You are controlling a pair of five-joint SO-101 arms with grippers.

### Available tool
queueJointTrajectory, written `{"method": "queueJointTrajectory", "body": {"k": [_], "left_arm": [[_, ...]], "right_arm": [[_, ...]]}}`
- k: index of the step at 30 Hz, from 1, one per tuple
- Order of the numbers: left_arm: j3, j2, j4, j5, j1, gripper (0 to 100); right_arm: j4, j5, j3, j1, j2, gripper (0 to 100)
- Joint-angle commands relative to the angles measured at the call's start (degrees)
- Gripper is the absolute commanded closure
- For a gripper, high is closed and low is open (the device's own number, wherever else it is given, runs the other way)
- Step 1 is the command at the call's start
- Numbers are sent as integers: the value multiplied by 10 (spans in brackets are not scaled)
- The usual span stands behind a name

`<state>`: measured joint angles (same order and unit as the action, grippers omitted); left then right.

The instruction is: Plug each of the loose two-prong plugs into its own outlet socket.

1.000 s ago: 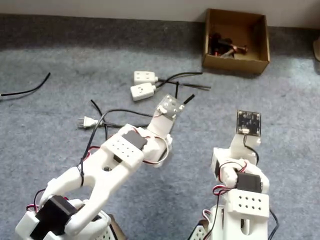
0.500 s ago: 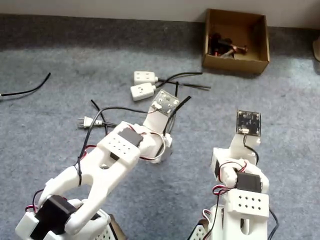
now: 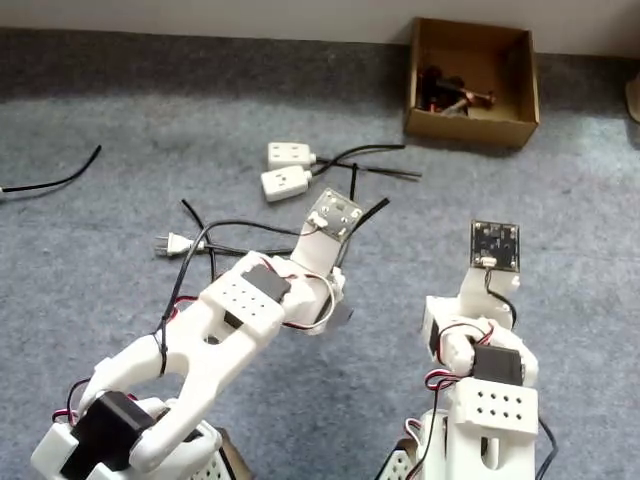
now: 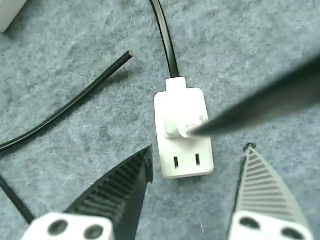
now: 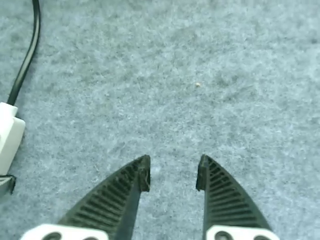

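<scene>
A white outlet socket (image 4: 183,134) on a black cord lies on the grey carpet, its two slots facing my left gripper (image 4: 197,149). That gripper hangs open just above it, one finger on either side. A plug sits in the socket, its black cord rising toward the camera. Two more white sockets (image 3: 291,154) (image 3: 285,183) lie side by side farther back. A loose two-prong plug (image 3: 172,242) on a black cord lies to the left of the left arm. My right gripper (image 5: 172,172) is open over bare carpet, holding nothing. A white socket's edge (image 5: 7,142) lies off to its side.
A cardboard box (image 3: 470,120) holding small parts stands at the back right. Black cords (image 3: 375,165) trail between the sockets and the left arm. A cut wire with a bare end (image 4: 95,87) lies beside the socket. A stray black wire (image 3: 55,180) lies at the far left.
My left gripper swung a little toward the two far sockets, then came partway back. The right arm has kept still.
</scene>
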<state>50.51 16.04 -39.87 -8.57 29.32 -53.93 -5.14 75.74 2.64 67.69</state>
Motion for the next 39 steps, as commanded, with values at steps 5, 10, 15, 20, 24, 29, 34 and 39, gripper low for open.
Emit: {"method": "queueJointTrajectory", "body": {"k": [5,10,15,20,24,29,34,39], "left_arm": [[0,1,23,-5,-7,736],[14,0,45,-4,-22,736],[25,0,67,-4,-21,736],[27,0,67,-4,-21,737],[22,-20,64,-4,-21,738],[-40,-72,25,-4,-21,764],[-93,-121,-12,-4,-21,787],[-98,-130,-11,-4,-21,804]], "right_arm": [[14,-8,-4,3,12,843],[14,-9,-4,3,12,843],[13,-9,-4,3,12,843],[13,-9,-4,3,12,843],[13,-9,-4,3,12,843],[13,-9,-4,3,12,843],[13,-9,-4,3,12,843],[13,-9,-4,3,12,843]]}}
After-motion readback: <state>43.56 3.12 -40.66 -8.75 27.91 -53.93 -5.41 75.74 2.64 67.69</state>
